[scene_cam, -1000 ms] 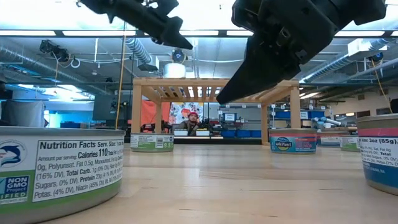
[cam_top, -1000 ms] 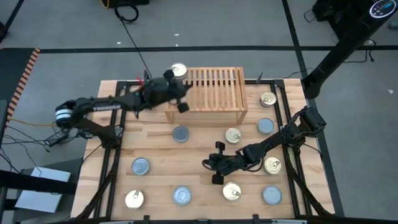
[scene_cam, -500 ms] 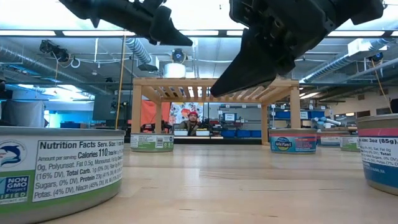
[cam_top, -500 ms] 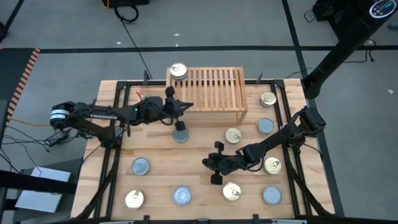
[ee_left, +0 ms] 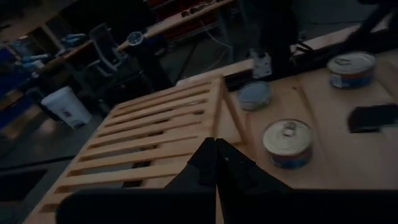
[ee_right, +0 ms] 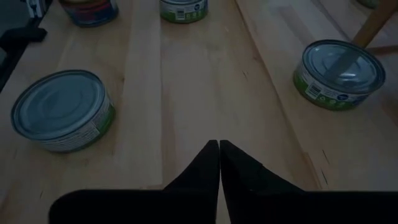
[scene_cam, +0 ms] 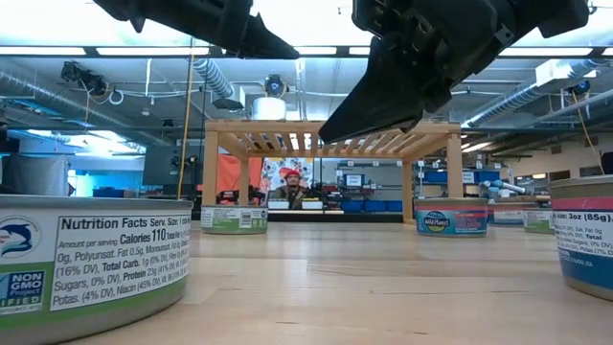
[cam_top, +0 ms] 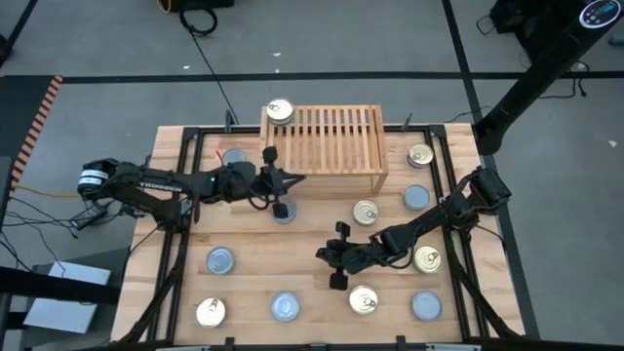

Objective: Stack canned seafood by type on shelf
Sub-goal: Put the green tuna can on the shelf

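Left gripper (cam_top: 281, 194): covers part of one silver-topped tin (cam_top: 290, 215). Nearest tin (scene_cam: 86, 264), low view: cut off at frame's left edge. Far tin labels: unreadable.

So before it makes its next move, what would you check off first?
1. Two tins on the shelf: ok, a gold-topped stack sits on its far-left corner.
2. Left gripper empty: ok, fingers shut on nothing, beside the shelf front.
3. Right gripper empty: ok, shut over bare table.
4. Nearest silver tin reachable: ok, just by the left gripper.
5. Tins sorted: not ok, most remain on the table.
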{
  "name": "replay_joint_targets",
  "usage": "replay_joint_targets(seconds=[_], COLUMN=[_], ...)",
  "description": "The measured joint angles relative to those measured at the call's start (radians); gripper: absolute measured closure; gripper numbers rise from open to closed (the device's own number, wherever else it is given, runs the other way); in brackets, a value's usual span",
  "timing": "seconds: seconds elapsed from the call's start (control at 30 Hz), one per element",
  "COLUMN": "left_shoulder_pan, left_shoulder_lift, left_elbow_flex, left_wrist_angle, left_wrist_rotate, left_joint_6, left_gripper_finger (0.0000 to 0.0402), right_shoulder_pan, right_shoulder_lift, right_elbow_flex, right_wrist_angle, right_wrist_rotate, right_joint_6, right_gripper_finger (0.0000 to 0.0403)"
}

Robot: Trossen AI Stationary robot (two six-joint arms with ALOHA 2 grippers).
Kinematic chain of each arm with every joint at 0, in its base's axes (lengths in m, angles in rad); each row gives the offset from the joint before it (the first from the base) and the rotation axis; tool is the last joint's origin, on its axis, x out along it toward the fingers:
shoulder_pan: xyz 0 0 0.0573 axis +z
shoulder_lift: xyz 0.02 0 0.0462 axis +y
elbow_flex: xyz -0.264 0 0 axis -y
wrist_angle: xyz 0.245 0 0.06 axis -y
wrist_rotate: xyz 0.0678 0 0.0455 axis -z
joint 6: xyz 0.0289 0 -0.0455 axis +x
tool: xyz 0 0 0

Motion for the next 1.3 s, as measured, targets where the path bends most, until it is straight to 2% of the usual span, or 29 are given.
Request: replay_joint_targets(seconds=[0.2,0.43,0.6,0.97,1.3], left_shoulder_pan=[-0.076,-0.163,-0.208,-0.319,-0.335], left_shoulder_lift=[0.000,-0.001,-0.003,-0.005,-0.005], left_elbow_flex=[-0.013,-0.204,-0.307,-0.340,-0.340], left_wrist_angle=[0.029,0.382,0.509,0.516,0.510], left_wrist_rotate=[0.000,-0.050,-0.053,-0.060,-0.060], left_joint_6=[-0.048,-0.050,-0.047,-0.054,-0.059], left_gripper_finger=[0.0400,0.0400,0.0400,0.0400,0.0400], right_shoulder_pan=[0.000,0.000,0.000,0.000,0.000], right_shoulder_lift=[0.000,0.000,0.000,0.000,0.000], right_elbow_flex=[0.000,0.000,0.000,0.000,0.000], right_wrist_angle=[0.000,0.007,0.018,0.052,0.083], right_wrist_rotate=[0.000,0.000,0.000,0.000,0.001], right_joint_6=[0.000,0.000,0.000,0.000,0.000], right_gripper_finger=[0.0380,0.0379,0.0378,0.0380,0.0380])
